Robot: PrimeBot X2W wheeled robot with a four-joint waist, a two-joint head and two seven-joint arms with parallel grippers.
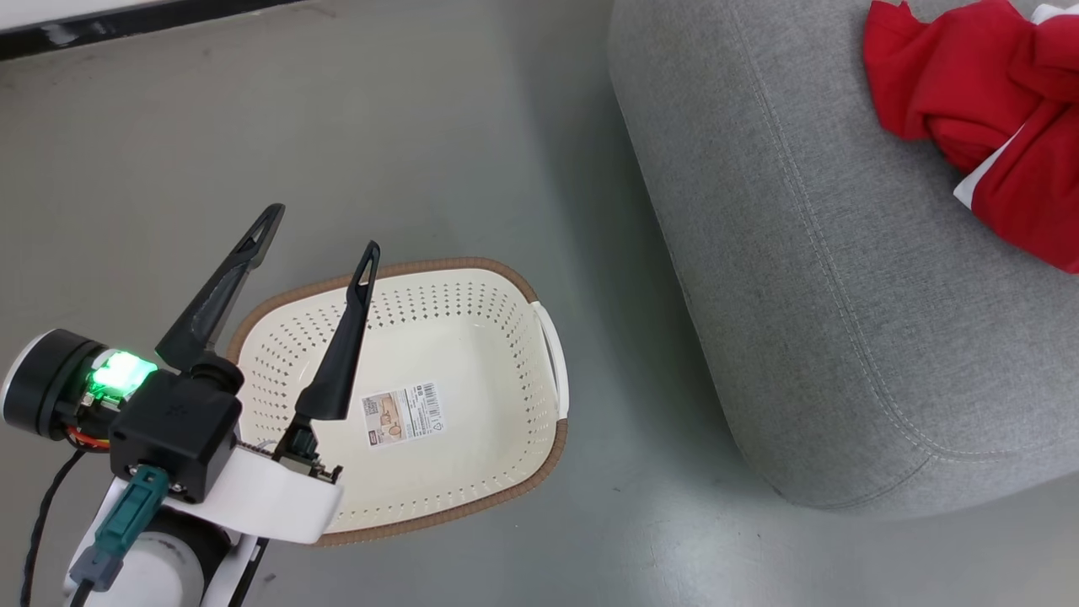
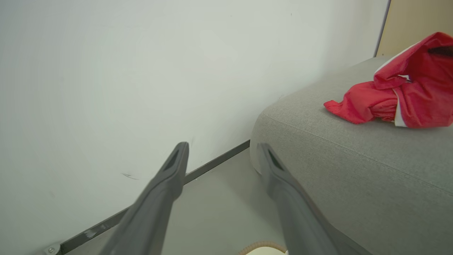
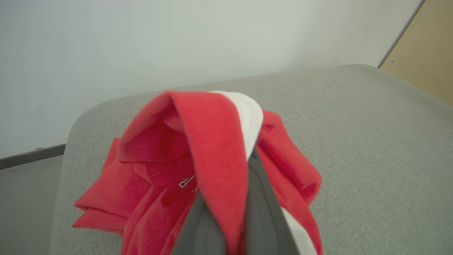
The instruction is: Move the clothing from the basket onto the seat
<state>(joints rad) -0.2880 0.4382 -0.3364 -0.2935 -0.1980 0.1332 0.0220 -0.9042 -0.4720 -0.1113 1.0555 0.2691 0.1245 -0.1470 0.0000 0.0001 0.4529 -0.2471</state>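
- Grey, smooth floor (image 1: 337, 126) runs up to a plain pale wall (image 2: 106, 71), with a dark baseboard (image 2: 212, 161) along the join. A tan panel (image 3: 424, 53) stands at the far side of the seat.
- On the basket's inner floor is a label (image 1: 403, 415) with a barcode and a small brownish picture. Its print is too small to read.
- A small mark shows on the red cloth in the right wrist view. It cannot be read.
- The left gripper (image 1: 322, 229) hangs above the near left part of the basket (image 1: 472, 270). Its two dark fingers are spread wide, holding and touching nothing. A green light (image 1: 125, 373) glows on its wrist.
- The right gripper (image 3: 230, 177) has its fingers close together, pinching a fold of the clothing (image 3: 212, 141). Red fabric with a white band is draped up over the fingers.
- The clothing (image 1: 969, 93) lies bunched on top of the seat (image 1: 801, 295), near its far right part in the head view.
- The seat is grey woven fabric with rounded corners and a stitched seam. It stands on the floor just beside the basket, apart from it.
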